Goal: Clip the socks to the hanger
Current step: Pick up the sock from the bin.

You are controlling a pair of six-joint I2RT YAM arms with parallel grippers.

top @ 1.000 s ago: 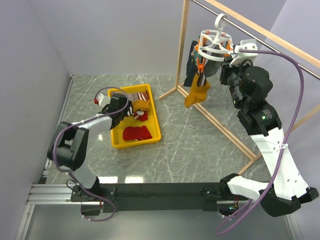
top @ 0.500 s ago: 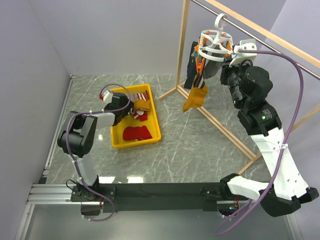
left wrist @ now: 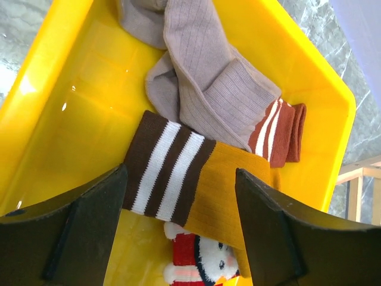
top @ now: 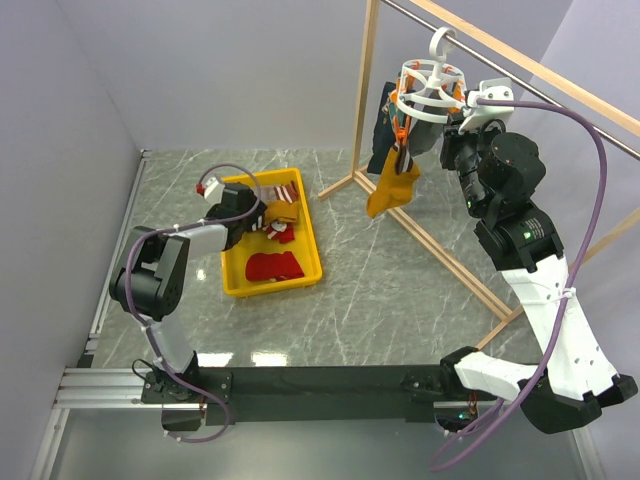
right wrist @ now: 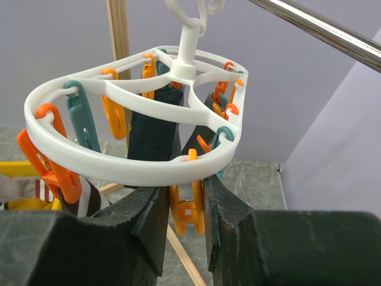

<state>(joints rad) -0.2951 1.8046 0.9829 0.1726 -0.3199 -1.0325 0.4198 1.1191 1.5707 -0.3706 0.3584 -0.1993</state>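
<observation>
1. left gripper (left wrist: 180, 179): jaws wide apart, nothing between them. It hovers over the mustard sock (left wrist: 223, 190) with the brown-and-white striped cuff, centre of the left wrist frame.
2. That sock lies in the yellow bin (left wrist: 53, 89). A grey-beige sock (left wrist: 202, 83) overlaps it from the top of the frame, and a red sock (left wrist: 189, 267) with white marks sits at the bottom edge.
3. right gripper (right wrist: 186, 199): fingers pinched on an orange clip (right wrist: 187, 210) dangling under the hanger (right wrist: 131, 171) ring, lower centre of the right wrist frame.
4. The hanger is hooked on the metal rod (right wrist: 321, 33) of the wooden frame (top: 365, 90), upper right of the top view. A navy sock (right wrist: 152, 131) and a hanging mustard sock (top: 392, 187) dangle below it.
5. Surface: grey marble-pattern table (top: 400, 290). Plain lilac-grey walls (top: 250, 70) at the back and left.
6. Hard to read: the red sock is cut off by the frame bottom. The hung socks are mostly hidden behind the ring and fingers, and I can't tell which clips hold them.
</observation>
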